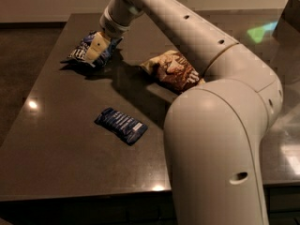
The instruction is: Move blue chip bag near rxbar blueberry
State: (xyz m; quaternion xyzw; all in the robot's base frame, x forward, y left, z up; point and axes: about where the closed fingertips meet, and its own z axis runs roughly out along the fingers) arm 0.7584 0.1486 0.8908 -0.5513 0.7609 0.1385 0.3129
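Blue chip bag (78,53) lies at the far left of the dark, glossy table (56,168), with the gripper (96,49) down on top of it; whether it has hold of the bag I cannot tell. The flat blue bar (121,125) sits well apart, nearer the front edge. A brown chip bag (172,70) lies to the right, partly behind the pale arm (197,32). Small lights glint off the tabletop; behind it are a dark floor (18,78) and a pale wall (47,1).
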